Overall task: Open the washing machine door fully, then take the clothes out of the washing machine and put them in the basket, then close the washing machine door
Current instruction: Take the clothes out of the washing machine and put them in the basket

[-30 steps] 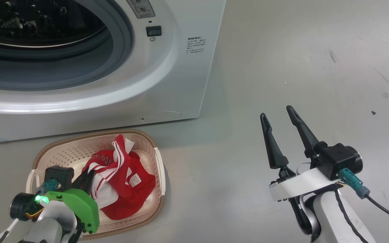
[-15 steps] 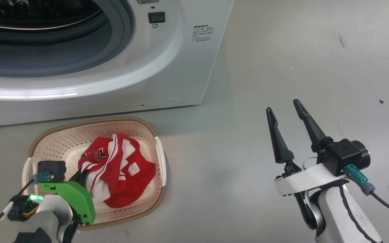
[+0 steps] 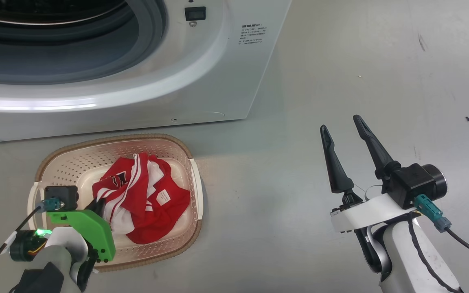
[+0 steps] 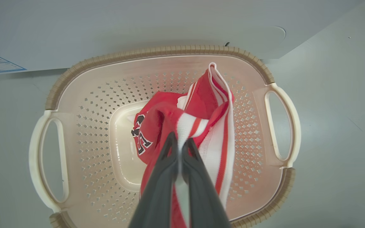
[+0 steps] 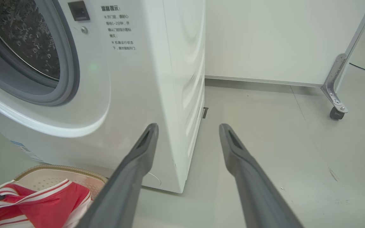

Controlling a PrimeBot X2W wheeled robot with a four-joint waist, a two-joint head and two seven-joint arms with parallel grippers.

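The cream basket [image 3: 177,142] sits on the floor in front of the white washing machine [image 3: 226,73], whose grey-ringed mouth [image 3: 153,24] stands open. The washing machine door is out of view. Red clothes [image 3: 153,211] with white stripes lie heaped inside the basket. My left gripper [image 4: 180,139] is shut on a white-and-red striped fold of the clothes [image 4: 208,95] above the basket's [image 4: 157,50] middle. In the head view its dark fingers [image 3: 98,207] reach into the pile from the lower left. My right gripper [image 3: 340,123] hangs open over bare floor to the right.
The right wrist view looks past the open right gripper [image 5: 188,126] at the washing machine's corner [image 5: 169,79], the steel drum [image 5: 27,38] and a white wall. A metal frame leg with a caster [image 5: 336,112] stands at the far right. Grey floor spreads right of the basket.
The head camera has shifted, so the whole picture slid. The clothes in my left gripper have sunk lower and spread in the basket. My right gripper keeps its open pose.
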